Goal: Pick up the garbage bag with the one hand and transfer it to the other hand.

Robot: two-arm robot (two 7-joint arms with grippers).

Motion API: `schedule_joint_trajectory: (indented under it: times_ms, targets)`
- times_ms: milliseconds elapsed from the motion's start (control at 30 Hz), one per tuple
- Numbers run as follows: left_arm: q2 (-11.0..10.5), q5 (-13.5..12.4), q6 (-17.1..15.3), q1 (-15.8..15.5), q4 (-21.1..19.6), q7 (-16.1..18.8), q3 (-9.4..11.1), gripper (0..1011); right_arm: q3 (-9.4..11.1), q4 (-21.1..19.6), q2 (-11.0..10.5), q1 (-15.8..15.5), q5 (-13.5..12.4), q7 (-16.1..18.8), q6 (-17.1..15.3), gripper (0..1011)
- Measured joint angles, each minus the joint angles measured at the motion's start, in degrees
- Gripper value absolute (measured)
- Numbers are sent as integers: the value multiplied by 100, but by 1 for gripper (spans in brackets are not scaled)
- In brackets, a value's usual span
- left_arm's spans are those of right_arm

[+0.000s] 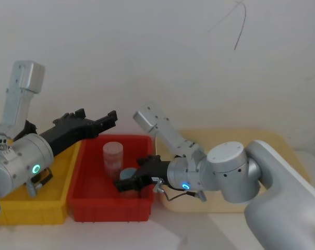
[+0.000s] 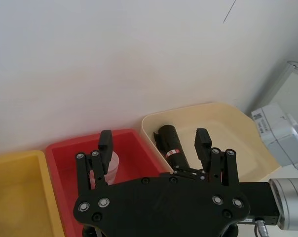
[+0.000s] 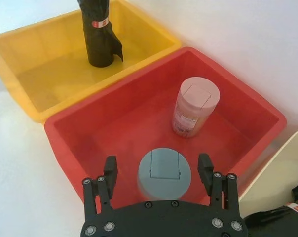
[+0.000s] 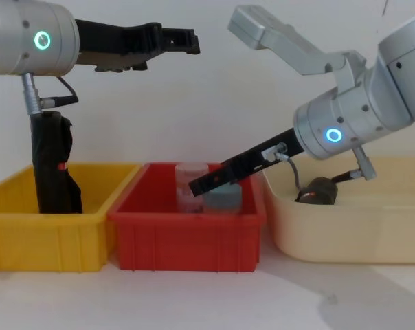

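Three bins stand in a row, a yellow bin [image 4: 56, 240] on the left, a red bin [image 4: 187, 237] in the middle and a cream bin [image 4: 352, 234] on the right. There are two black rolls: one stands upright in the yellow bin [image 3: 97, 32], and the garbage bag [image 2: 172, 145] with its white-and-red band lies in the cream bin. Two capped containers, a pink jar [image 3: 195, 106] and a grey-lidded one [image 3: 165, 170], sit in the red bin. The left gripper [image 4: 173, 40] hangs high above the red bin with its jaws apart and empty, while the right gripper [image 3: 159, 173] reaches down into the red bin, its fingers spread either side of the grey-lidded container without gripping it.
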State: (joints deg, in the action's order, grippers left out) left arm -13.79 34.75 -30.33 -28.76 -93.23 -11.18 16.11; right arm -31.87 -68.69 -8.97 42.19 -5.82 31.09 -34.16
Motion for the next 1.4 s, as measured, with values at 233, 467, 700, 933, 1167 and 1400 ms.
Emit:
schedule_joint_trajectory:
  times_ms: [233, 467, 700, 933, 1167, 1400]
  targets:
    - [0, 0, 0, 0, 0, 0, 0, 1000, -10, 170, 83, 53, -27, -83, 49, 1002]
    - [0, 0, 0, 0, 0, 0, 0, 1000, -42, 292, 107, 86, -43, -117, 61, 1001]
    - [0, 0, 0, 0, 0, 0, 0, 1000, -87, 374, 96, 102, -55, -126, 58, 1001]
    - [0, 0, 0, 0, 0, 0, 0, 1000, -105, 417, 82, 105, -80, -149, 68, 973]
    - [0, 0, 0, 0, 0, 0, 0, 1000, -88, 442, 72, 89, -115, -218, 168, 814]
    - [0, 0, 0, 0, 0, 1, 0, 1000, -54, 444, 69, 64, -145, -289, 216, 663]
